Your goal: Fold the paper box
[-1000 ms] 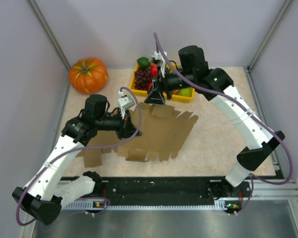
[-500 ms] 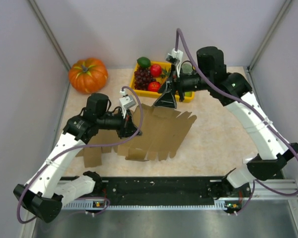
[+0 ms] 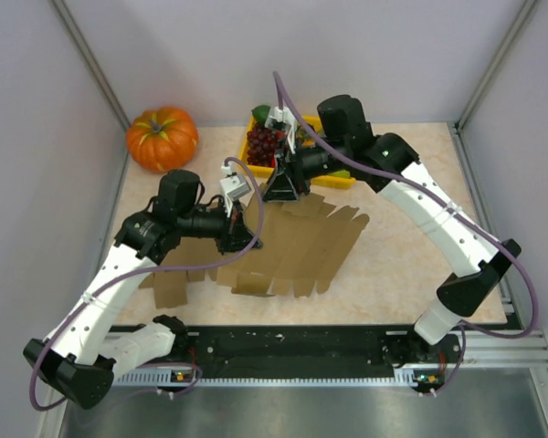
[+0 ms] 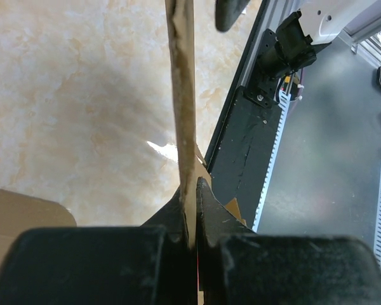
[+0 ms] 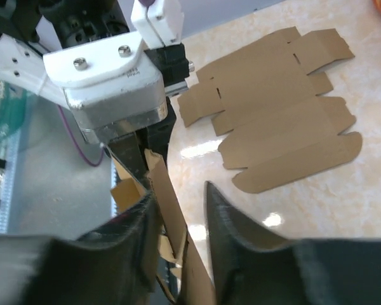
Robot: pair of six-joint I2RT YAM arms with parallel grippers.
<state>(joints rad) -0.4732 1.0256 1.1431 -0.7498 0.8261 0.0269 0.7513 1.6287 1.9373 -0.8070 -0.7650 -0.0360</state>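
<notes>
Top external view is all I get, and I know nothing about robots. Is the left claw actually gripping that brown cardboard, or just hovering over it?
Observer: Gripping. The left wrist view shows the left claw closed tight on the flat brown cardboard box blank, seen edge-on.
Visitor: And the right claw by the fruit tray?
Observer: The right wrist view shows the right claw open. A raised flap stands between its fingers, close against one, with a clear gap to the other.

paper box blanks (image 3: 301,246): 2 | pumpkin (image 3: 163,137): 1 | yellow fruit tray (image 3: 338,181): 1 | robot arms (image 3: 110,279): 2
</notes>
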